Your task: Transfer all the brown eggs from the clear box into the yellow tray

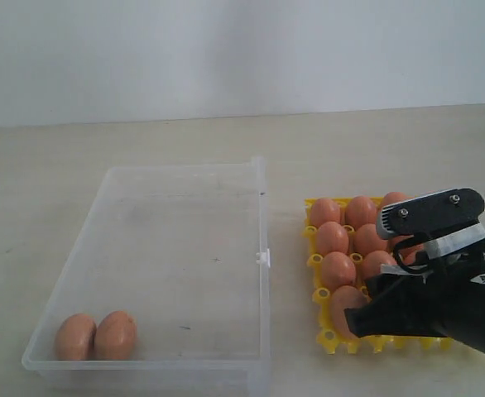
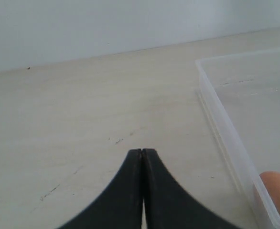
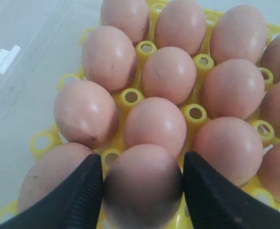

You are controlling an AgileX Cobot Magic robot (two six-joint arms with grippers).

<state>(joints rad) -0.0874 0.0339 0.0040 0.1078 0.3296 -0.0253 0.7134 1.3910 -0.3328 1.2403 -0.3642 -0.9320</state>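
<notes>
Pale wood-toned surface (image 1: pixel 143 141) runs back to a plain white wall (image 1: pixel 226 50). The clear box (image 1: pixel 263 207) lies on the left and the yellow tray (image 1: pixel 335 341) just beside it on the right, the two apart by a narrow strip of surface.

Two brown eggs (image 1: pixel 75 337) (image 1: pixel 115 334) lie side by side, touching, in the box's near left corner. The rest of the eggs fill the tray's cells in close rows.

The right fingers (image 3: pixel 82 200) hang low over the near part of the tray, clasped on one egg (image 3: pixel 142 176). The egg sits squarely between them, one dark finger pressed to each flank, its blunt top showing above the tips. It stands in the second column from the box side, with a seated egg (image 3: pixel 49 176) just outside one finger and another (image 3: pixel 228 148) near the other. In the exterior view the arm hides this egg.

The left fingers (image 2: pixel 130 191) are pressed together with nothing between them, over bare surface beside the box wall (image 2: pixel 216 119), where part of one egg (image 2: pixel 276 191) shows through the plastic.
</notes>
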